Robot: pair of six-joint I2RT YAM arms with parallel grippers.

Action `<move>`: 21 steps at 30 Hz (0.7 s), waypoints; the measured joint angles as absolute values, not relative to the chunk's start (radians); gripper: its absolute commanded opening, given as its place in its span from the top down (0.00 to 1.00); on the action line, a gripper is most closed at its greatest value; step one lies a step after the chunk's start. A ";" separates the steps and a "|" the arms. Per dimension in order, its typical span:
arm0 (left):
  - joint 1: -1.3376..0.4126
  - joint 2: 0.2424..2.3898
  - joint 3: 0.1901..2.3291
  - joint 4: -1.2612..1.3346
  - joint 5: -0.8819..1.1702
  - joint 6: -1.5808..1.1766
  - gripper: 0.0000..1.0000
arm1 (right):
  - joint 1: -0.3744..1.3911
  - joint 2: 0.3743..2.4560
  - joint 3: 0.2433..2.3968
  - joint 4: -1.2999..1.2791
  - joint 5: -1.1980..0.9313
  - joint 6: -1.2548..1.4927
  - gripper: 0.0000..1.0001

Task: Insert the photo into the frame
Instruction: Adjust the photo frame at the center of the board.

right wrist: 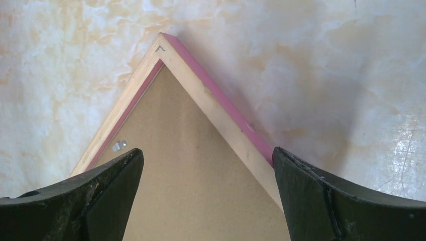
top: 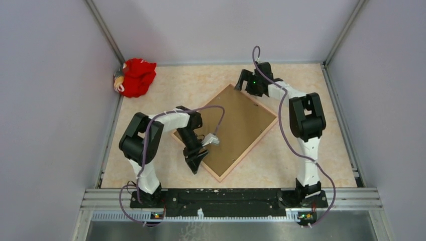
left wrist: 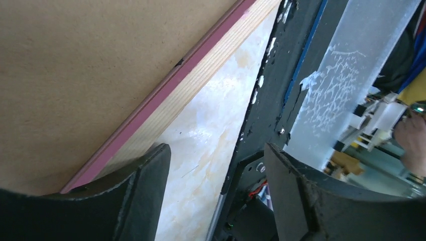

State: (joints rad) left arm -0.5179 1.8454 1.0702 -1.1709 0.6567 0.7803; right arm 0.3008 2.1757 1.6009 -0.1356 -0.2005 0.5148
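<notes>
The frame [top: 249, 149] lies back side up on the marbled table, turned like a diamond, its pale wood rim edged with pink. A plain brown backing board [top: 236, 128] fills it. The photo is hidden or out of view. My left gripper [top: 196, 163] is open and empty at the frame's near-left edge; in the left wrist view [left wrist: 216, 150] the rim [left wrist: 201, 75] and board [left wrist: 100, 65] lie to its left. My right gripper [top: 244, 84] is open and empty above the frame's far corner [right wrist: 221, 108], its jaws [right wrist: 207, 153] spread over the board [right wrist: 191, 175].
A red crumpled cloth toy [top: 135, 76] lies in the far-left corner. A small metal tab [right wrist: 119, 146] sits on the board by the rim. The black base rail [top: 226, 196] runs along the near edge. Grey walls enclose the table.
</notes>
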 measured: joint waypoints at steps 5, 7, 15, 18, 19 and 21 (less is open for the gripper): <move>-0.458 1.774 1.141 -1.198 0.690 0.869 0.18 | 0.302 2.128 1.645 -0.249 -0.192 0.516 0.01; -0.400 1.770 1.242 -1.214 0.709 0.908 0.19 | 0.295 2.074 1.642 -0.300 -0.169 0.516 0.01; -0.065 1.919 1.654 -1.210 0.740 0.897 0.49 | 0.249 1.595 1.288 -0.316 -0.082 0.541 0.01; 0.028 2.053 1.763 -1.168 0.728 0.818 0.55 | 0.249 1.424 1.050 -0.307 -0.120 0.562 0.01; 0.054 2.101 1.792 -1.150 0.724 0.794 0.55 | 0.249 1.394 0.993 -0.312 -0.136 0.568 0.01; 0.099 2.184 1.816 -1.115 0.715 0.752 0.55 | 0.250 1.347 0.876 -0.332 -0.181 0.581 0.01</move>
State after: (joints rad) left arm 0.0986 2.1838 1.8156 -1.1149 0.7151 0.7517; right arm 0.2504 1.3468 0.8757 -0.3325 -0.1810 0.5812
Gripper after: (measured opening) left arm 0.453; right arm 0.986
